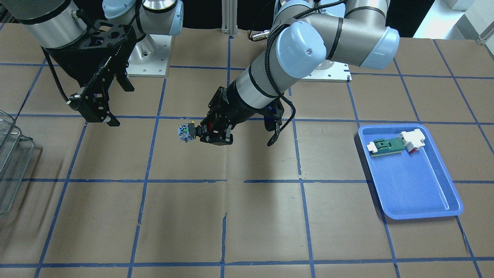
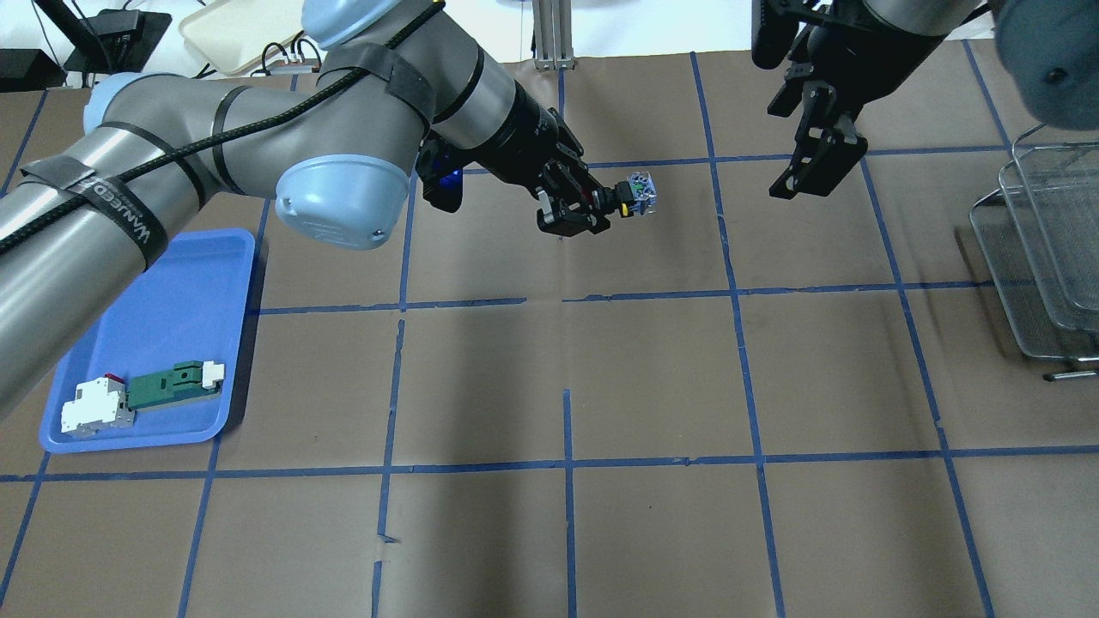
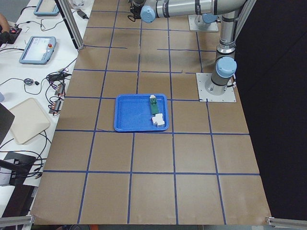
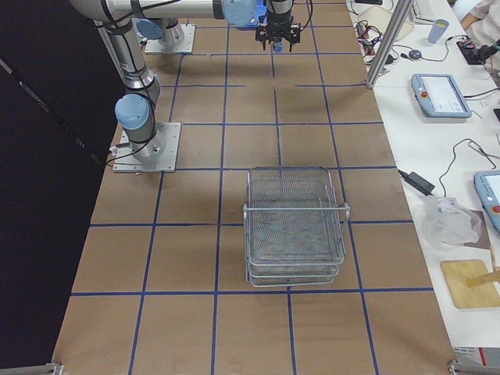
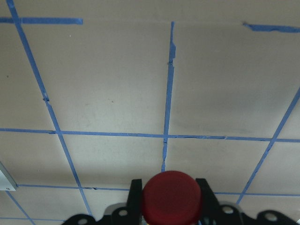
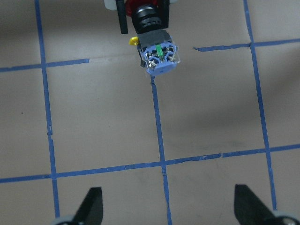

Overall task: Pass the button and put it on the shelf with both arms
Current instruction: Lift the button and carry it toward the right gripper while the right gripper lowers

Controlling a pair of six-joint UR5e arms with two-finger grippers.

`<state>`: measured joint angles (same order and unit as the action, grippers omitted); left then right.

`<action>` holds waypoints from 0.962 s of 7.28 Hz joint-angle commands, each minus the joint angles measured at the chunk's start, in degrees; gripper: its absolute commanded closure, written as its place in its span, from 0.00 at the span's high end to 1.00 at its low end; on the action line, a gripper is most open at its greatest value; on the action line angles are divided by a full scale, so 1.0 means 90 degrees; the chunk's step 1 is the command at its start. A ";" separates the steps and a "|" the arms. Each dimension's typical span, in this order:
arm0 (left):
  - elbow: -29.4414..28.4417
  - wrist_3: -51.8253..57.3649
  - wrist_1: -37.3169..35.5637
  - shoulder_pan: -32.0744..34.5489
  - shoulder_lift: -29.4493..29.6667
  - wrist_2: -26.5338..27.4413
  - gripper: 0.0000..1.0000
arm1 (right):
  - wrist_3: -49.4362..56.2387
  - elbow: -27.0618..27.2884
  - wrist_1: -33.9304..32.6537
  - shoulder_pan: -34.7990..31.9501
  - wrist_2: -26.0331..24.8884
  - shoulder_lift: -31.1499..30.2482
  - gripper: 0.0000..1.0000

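My left gripper is shut on the button and holds it sideways above the table's middle, blue-and-silver block pointing toward my right gripper. In the front view the left gripper holds the button the same way. The left wrist view shows the red cap between the black fingers. My right gripper is open and empty, a short way from the button; in its wrist view the button hangs ahead of its spread fingertips. The wire-mesh shelf stands at the table's right end.
A blue tray at the left end holds a green-and-white flat part and a white block. The shelf also shows in the exterior right view and at the front view's left edge. Brown paper with blue tape lines covers the table.
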<state>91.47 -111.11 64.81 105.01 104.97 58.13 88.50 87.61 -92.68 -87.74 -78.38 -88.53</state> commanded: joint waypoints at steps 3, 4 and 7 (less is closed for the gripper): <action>-0.0007 -0.0340 -0.0072 0.0373 0.0016 0.0251 0.00 | 0.1659 0.0021 0.0571 0.0246 0.1039 0.0100 0.98; -0.0007 -0.0350 -0.0072 0.0383 0.0006 0.0251 0.00 | 0.1602 0.0040 0.0581 0.0285 0.1052 0.0216 0.98; -0.0066 -0.0427 -0.0072 0.0413 0.0006 0.0241 0.00 | 0.0529 0.0050 0.0523 0.0111 0.1082 0.0587 1.00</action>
<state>91.07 -114.44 64.16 108.60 105.03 60.32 96.28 88.05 -87.79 -85.96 -68.76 -84.46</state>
